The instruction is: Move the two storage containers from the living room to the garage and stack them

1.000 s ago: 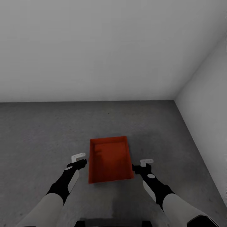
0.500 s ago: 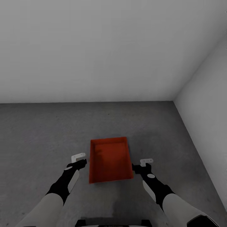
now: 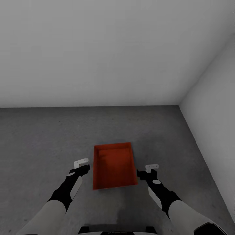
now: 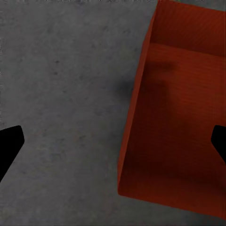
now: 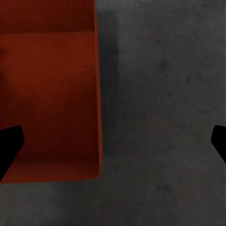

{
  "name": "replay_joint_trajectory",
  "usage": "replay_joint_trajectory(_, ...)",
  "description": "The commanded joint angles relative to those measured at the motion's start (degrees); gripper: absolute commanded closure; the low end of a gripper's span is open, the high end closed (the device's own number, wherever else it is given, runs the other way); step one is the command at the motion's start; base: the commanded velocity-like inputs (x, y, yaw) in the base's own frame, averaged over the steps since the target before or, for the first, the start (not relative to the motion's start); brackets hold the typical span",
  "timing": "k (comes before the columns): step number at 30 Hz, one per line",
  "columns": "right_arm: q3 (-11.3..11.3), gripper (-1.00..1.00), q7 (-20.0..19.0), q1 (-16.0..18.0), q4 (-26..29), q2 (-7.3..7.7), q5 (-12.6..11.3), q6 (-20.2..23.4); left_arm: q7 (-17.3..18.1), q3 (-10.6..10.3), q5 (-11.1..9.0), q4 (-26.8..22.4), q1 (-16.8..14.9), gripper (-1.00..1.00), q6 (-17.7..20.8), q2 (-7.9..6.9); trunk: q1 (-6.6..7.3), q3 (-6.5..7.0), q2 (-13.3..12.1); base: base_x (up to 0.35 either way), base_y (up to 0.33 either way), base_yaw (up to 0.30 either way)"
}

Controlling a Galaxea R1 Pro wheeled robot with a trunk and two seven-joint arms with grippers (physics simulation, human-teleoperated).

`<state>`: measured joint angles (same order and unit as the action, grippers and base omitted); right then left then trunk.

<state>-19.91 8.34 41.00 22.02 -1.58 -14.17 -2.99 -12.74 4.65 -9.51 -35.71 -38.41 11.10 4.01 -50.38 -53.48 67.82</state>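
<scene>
One orange-red storage container [image 3: 114, 166] sits open side up on the dark grey concrete floor [image 3: 39, 140] of the garage, straight ahead of me. My left gripper [image 3: 81, 165] hovers just off its left wall, open and empty. My right gripper [image 3: 149, 169] hovers just off its right wall, also open and empty. In the left wrist view the container [image 4: 179, 122] lies below the spread black fingertips [image 4: 9, 146]. The right wrist view shows the container [image 5: 47, 94] and bare floor [image 5: 165, 94] under that gripper's wide-apart fingertips [image 5: 219, 141]. Neither gripper touches the container.
A plain white back wall [image 3: 98, 49] rises beyond the container. A white side wall [image 3: 215, 114] closes the right, and the two meet in a corner. Bare concrete spreads to the left and in front.
The whole picture has shifted slightly, so the camera has moved a little. The container lies as before. Both arms hold the same pose beside it.
</scene>
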Motion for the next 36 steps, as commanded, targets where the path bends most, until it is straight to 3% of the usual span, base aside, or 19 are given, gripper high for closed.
replay_joint_trajectory(1,-0.5,-1.0,0.4,0.0,0.0,0.03,-0.6,-0.3,-0.2,0.1,-0.6,-0.1,0.0,-1.0,0.2,0.04,0.22,0.15,-0.4,0.0,0.0,0.0)
replay_joint_trajectory(36,-0.4,-1.0,0.2,0.0,-0.1,0.44,-1.1,-0.1,-0.2,0.0,-0.5,0.4,0.0,-1.0,0.1,0.11,7.91,6.44,-14.4,0.0,0.0,0.0)
